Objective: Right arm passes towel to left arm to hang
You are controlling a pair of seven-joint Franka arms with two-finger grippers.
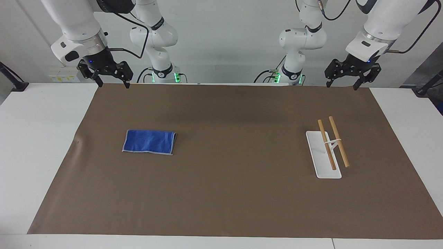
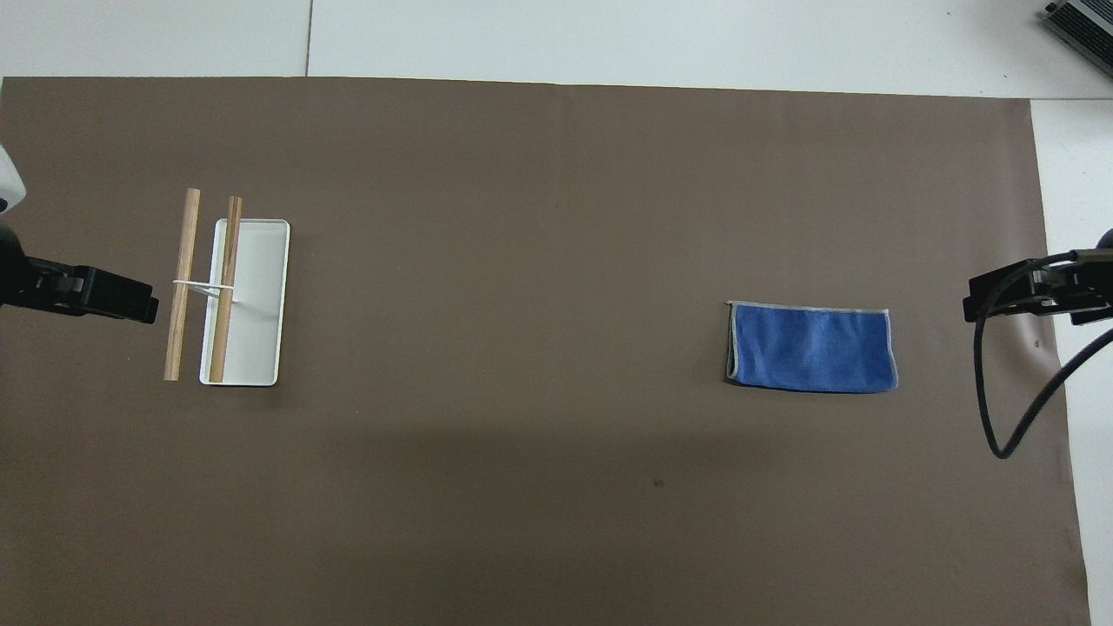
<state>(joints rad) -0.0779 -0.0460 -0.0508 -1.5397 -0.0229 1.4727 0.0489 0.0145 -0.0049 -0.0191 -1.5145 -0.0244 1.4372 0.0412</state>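
The towel (image 1: pixel 149 141) (image 2: pixel 811 346), a bright-blue cloth with pale-grey edging, lies folded flat on the brown mat (image 1: pixel 228 193) (image 2: pixel 522 261) toward the right arm's end of the table, with nothing touching it. The right gripper (image 1: pixel 111 82) (image 2: pixel 1000 296) hangs in the air over the right arm's end of the mat, well apart from the towel; its two black fingers are spread wide with nothing between them. The left gripper (image 1: pixel 342 84) (image 2: pixel 130 300) hangs likewise over the mat's edge at the left arm's end, its fingers also parted wide and holding nothing. Toward that same end of the table stands the towel rack (image 1: pixel 328 152) (image 2: pixel 228 291), a white rectangular base with a thin white upright that carries two wooden rods (image 1: pixel 338 141) (image 2: pixel 182 283), side by side and parallel, both bare. The rack and the towel are well apart, with the open middle of the mat between them. The mat covers most of the white table (image 1: pixel 41 138) (image 2: pixel 609 39), whose bare surface shows around its borders. A black cable (image 2: pixel 1026 409) loops down beside the right gripper in the overhead view.
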